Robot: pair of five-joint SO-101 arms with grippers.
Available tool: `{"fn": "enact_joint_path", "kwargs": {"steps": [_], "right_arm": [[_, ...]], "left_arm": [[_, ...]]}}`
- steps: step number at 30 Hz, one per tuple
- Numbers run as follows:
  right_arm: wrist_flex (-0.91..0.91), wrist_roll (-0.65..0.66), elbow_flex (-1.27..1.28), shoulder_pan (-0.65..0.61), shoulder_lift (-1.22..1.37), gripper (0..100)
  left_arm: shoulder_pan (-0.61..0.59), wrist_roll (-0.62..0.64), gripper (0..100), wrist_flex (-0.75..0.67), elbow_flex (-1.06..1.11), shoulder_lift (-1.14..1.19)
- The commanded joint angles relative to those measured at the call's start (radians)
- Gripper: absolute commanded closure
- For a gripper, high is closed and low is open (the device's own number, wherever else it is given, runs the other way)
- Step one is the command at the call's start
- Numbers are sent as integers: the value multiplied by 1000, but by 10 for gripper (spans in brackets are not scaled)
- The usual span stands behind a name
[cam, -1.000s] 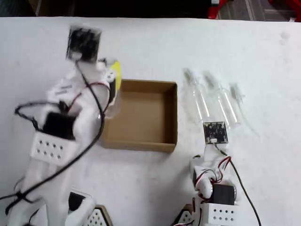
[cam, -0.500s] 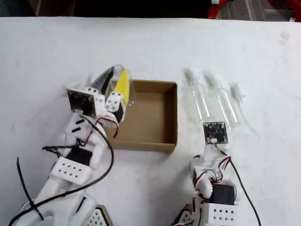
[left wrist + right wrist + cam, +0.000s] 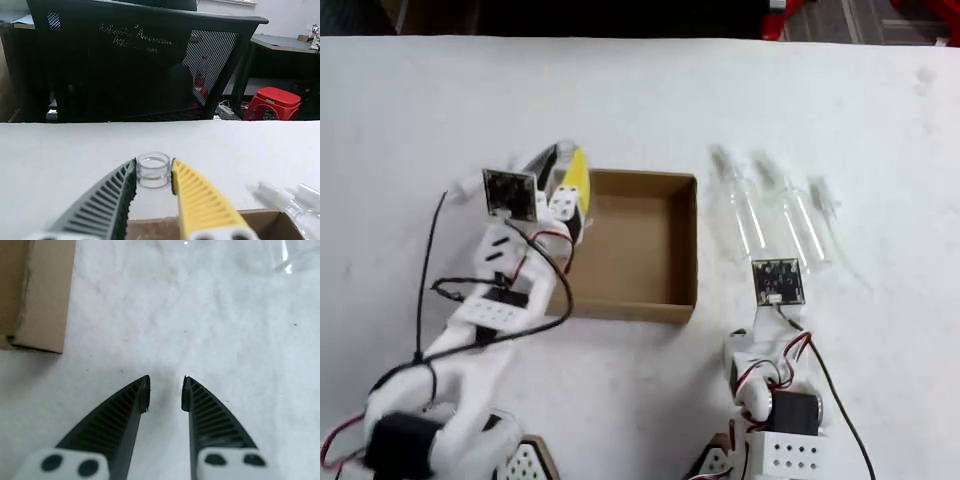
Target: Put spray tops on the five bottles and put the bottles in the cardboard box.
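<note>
Left arm still reached out. Your left fingers (image 3: 200,205) clamp a clear plastic bottle (image 3: 153,176) by its open neck at the brown cardboard box's (image 3: 620,308) far-left corner. No spray top fitted, so cap before boxing. Right fingers (image 3: 125,420) narrowly apart, low over the white desk (image 3: 620,90).

No text can be read. A line of pale slanted lettering (image 3: 135,38) runs across the black chair back (image 3: 75,80) beyond the far edge of the tabletop (image 3: 50,147), but it is too blurred to make out.
</note>
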Motion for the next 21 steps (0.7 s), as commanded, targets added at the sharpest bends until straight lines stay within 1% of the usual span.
{"fn": "enact_joint_path", "kwargs": {"steps": [1,5,7,9,13,19,21], "right_arm": [[8,12,8,7,-4,910],[8,12,8,2,-4,910],[8,12,8,2,-4,910],[8,12,8,2,-4,910],[8,12,8,2,-4,910],[8,12,8,2,-4,910],[8,12,8,2,-4,910]], "left_arm": [[-15,-37,974,-178,-71,119],[-13,-101,976,-336,-81,232],[-21,-121,974,-384,-104,289],[-21,-141,973,-396,-124,341],[-13,-140,972,-399,-150,412],[-19,-138,971,-399,-149,415],[-19,-126,943,-397,-146,415]]}}
